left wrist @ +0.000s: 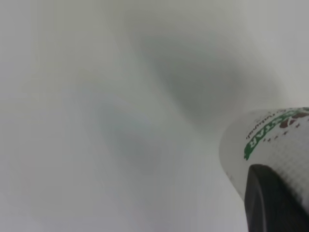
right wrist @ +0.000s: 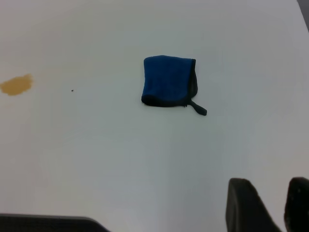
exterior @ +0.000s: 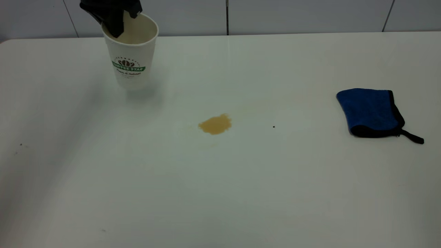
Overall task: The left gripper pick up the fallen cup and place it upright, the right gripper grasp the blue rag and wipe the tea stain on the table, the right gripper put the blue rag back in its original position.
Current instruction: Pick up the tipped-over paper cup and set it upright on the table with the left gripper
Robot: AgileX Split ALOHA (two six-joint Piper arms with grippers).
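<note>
Your left hand (exterior: 115,19) pinches the cup (exterior: 131,55) rim; release crookedly and it tips onto the worktop (exterior: 220,179) again. Right hand (right wrist: 268,208) narrow.

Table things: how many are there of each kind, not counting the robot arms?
Cups: 1, the cup, upright, with the left gripper at its rim
Rags: 1, the blue rag
Stains: 1, the tea stain
Tiny black specks: 1, the speck
Total: 4
</note>
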